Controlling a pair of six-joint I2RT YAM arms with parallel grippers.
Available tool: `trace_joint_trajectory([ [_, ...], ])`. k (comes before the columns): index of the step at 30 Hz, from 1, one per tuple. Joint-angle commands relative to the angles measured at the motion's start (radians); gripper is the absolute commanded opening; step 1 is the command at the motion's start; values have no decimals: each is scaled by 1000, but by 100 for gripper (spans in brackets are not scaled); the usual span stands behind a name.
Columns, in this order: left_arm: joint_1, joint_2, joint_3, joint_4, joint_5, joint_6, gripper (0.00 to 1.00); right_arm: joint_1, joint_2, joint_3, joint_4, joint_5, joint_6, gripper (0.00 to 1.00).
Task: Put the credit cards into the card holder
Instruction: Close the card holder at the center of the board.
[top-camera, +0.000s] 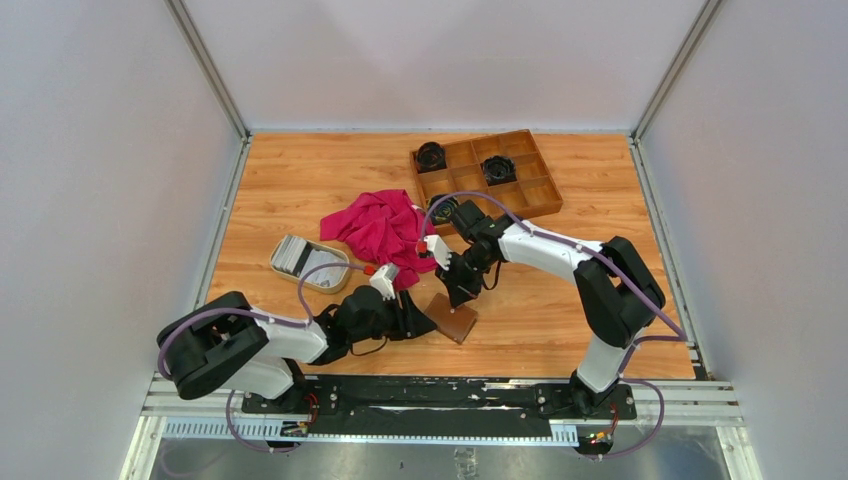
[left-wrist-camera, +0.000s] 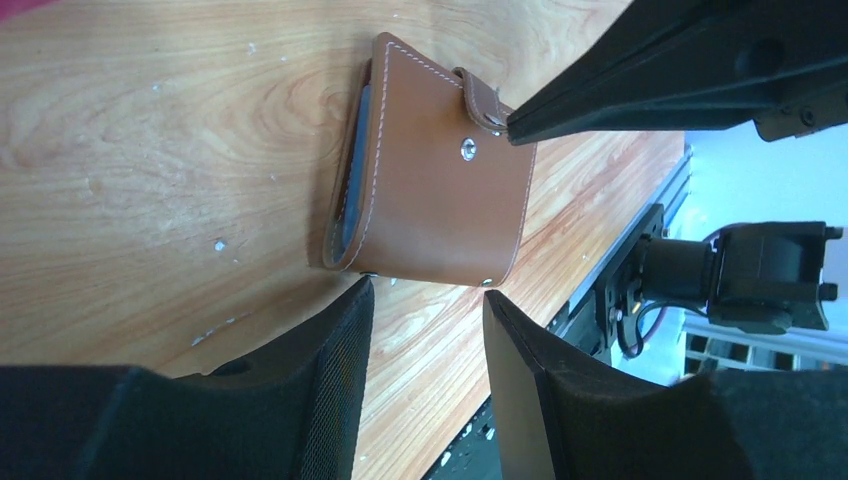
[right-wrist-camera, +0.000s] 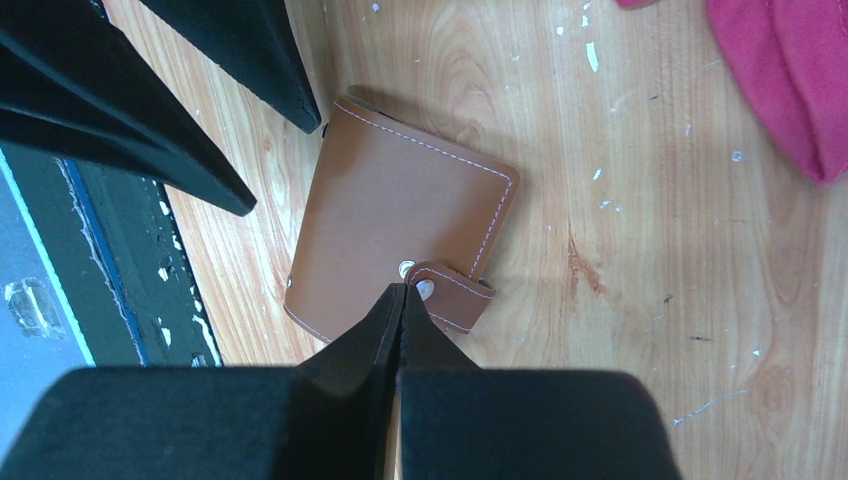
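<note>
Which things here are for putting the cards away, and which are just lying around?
For the job: credit cards; card holder.

Just lying about: pink cloth; wooden tray; black round parts in the tray; cream dish that the cards sit in.

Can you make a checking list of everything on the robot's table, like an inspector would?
Surface: wooden table, dotted with small white specks.
Job's things: card holder folded, flat near the front edge; credit cards stacked in a cream dish.
Clutter: pink cloth; wooden tray holding black round things.
Tools: left tool open, just short of the holder; right tool shut, tips at the snap tab.
Cables: purple cables loop along both arms.
Surroundings: pale walls, metal frame posts.
</note>
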Motion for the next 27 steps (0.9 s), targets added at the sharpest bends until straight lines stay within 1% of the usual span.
trace_joint_trajectory([
  [1, -18, 29, 0, -3, -94, -102, 48, -11, -11, -11, -20, -35, -13, 0],
  [9, -22, 198, 50, 1, -72, -254, 50, -11, 0, -9, -38, -56, -27, 0],
  [13, -23, 257, 77, 0, -84, -289, 50, -11, 3, -8, -46, -60, -33, 0],
  [20, -23, 292, 75, 1, -97, -305, 50, -9, 8, -3, -47, -22, -28, 0],
  [25, -23, 303, 78, 1, -97, -303, 47, -10, 9, -3, -44, 1, -21, 0],
  [27, -22, 305, 72, 1, -127, -307, 45, -11, 0, -4, -50, 4, -37, 0],
])
